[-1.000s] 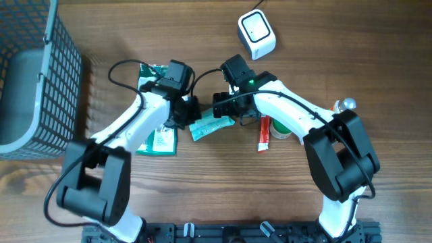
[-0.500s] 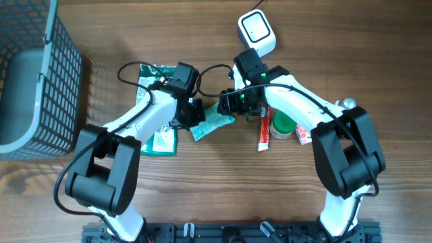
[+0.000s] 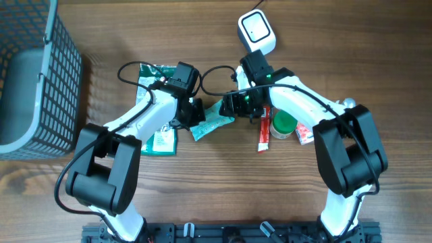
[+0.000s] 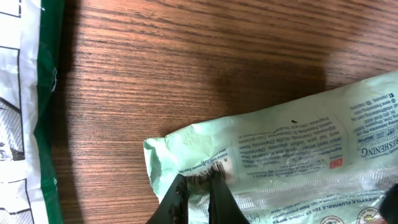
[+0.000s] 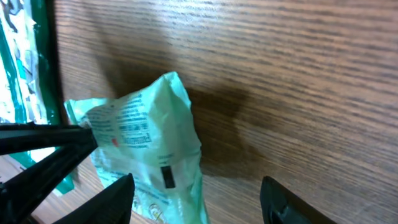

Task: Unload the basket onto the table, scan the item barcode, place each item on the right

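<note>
Wooden table [image 3: 202, 196]: 1 mint pouch [image 3: 212, 125], 1 scanner [image 3: 256, 34]

Mock shop checkout (on a wooden table [image 3: 216, 192]), wire basket [image 3: 66, 81], white scanner [image 3: 256, 32], mint-green retail packet [image 3: 214, 125]

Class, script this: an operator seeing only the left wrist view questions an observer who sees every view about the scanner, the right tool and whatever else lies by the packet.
Operator: Where's the scanner?
Observer: The white scanner sits beyond the right tool, farther from the robot's base.
Operator: What is that tool doing?
Observer: It is open, straddling one end of the packet.
Operator: Anything else nearby?
Observer: A red tube lies to the right of the packet.
</note>
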`<state>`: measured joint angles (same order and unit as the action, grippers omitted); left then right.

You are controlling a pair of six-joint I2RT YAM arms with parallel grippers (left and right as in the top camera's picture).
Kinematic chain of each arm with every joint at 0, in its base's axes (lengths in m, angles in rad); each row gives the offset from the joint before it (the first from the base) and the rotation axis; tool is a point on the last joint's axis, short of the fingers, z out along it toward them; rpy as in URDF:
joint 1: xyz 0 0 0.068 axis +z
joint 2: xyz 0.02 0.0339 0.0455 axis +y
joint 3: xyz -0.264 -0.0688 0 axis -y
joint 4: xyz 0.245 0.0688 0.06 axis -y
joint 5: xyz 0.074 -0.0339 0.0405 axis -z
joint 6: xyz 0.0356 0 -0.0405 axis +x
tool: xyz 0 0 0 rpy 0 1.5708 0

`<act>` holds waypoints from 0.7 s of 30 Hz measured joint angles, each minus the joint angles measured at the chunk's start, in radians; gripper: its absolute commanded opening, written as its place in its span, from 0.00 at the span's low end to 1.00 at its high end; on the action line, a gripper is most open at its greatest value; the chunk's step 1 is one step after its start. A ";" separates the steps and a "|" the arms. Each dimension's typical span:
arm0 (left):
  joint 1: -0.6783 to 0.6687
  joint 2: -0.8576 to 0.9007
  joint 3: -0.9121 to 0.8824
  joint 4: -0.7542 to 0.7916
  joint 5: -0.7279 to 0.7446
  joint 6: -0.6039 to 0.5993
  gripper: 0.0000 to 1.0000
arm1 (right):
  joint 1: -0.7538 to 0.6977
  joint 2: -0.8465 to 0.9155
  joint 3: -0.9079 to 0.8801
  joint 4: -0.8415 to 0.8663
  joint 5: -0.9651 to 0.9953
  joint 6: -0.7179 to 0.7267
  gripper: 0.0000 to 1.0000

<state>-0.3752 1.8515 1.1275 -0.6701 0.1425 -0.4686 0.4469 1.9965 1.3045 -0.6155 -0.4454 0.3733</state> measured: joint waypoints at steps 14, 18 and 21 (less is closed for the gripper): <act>0.000 0.003 0.003 0.000 0.000 0.000 0.04 | 0.000 -0.003 -0.121 0.207 -0.112 0.124 0.36; 0.000 0.003 0.003 0.000 -0.003 0.000 0.04 | 0.000 -0.003 -0.121 0.210 -0.130 0.126 0.23; 0.000 0.003 0.003 0.001 -0.004 0.000 0.04 | 0.000 -0.003 -0.121 0.210 -0.137 0.129 0.09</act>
<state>-0.3752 1.8542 1.1301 -0.6693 0.1387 -0.4686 0.4465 1.9930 1.1831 -0.4053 -0.5823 0.5018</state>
